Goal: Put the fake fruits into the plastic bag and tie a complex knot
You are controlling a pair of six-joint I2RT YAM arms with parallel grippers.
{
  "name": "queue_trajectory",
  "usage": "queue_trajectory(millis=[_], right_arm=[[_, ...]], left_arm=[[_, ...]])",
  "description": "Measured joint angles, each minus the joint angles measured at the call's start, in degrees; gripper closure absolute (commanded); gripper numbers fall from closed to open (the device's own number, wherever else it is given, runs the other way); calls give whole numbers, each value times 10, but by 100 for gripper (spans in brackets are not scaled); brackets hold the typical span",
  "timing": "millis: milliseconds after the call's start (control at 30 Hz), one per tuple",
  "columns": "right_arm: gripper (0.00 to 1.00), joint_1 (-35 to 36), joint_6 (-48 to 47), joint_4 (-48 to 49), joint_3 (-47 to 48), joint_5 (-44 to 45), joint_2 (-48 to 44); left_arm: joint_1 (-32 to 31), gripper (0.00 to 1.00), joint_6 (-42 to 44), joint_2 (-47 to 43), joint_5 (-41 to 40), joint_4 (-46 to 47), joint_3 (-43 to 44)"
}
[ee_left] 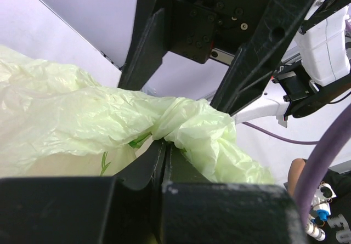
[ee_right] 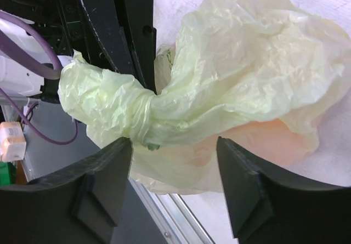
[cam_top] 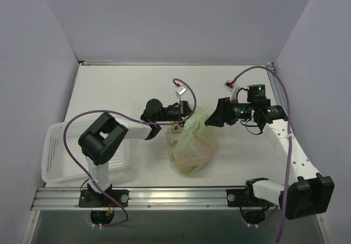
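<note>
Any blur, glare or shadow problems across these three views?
Top external: even soft light, sharp, the crinkly translucent pale green plastic bag barely shadowed. Left wrist: near black fingers soft, bag neck sharp. Right wrist: bag bright, creases readable; dark fingertips lack detail.

On my bench I see 1 white perforated basket, at the near left corner. Just nearer than the basket, 1 aluminium rail runs along the bench edge. Beyond the basket, plain grey walls close 3 sides.

One plastic bag, one knot, one basket, two tools: left tool, right tool.
</note>
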Motion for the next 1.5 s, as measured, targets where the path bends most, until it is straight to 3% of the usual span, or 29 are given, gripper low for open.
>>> queue_trajectory(millis=[33,133,300,400,433,533,1067,1167,1300,1500], right_arm=[[51,-6,0,-6,0,-1,-6],[70,-15,4,-20,0,-5,-22],[75,-15,14,-23,0,-18,-35],[71,-10,24,-17,0,-22,-26],[63,-7,28,-14,0,-22,-21],[52,8,35,-3,0,-20,-4],[46,84,125,111,-5,-6,42],[41,83,144,133,-12,-11,42],[26,67,126,124,-13,-23,41],[29,-13,41,32,-13,-54,21]], left_arm=[[0,100,0,0,0,0,0],[0,100,0,-1,0,0,0],[0,100,2,-1,0,0,0],[0,100,2,-1,0,0,0],[0,100,2,-1,0,0,0],[0,100,2,-1,0,0,0],[-9,100,2,-1,-5,5,0],[-8,100,2,-1,-9,6,0],[-7,100,4,-1,-9,8,0],[-7,100,9,-1,-9,8,0]])
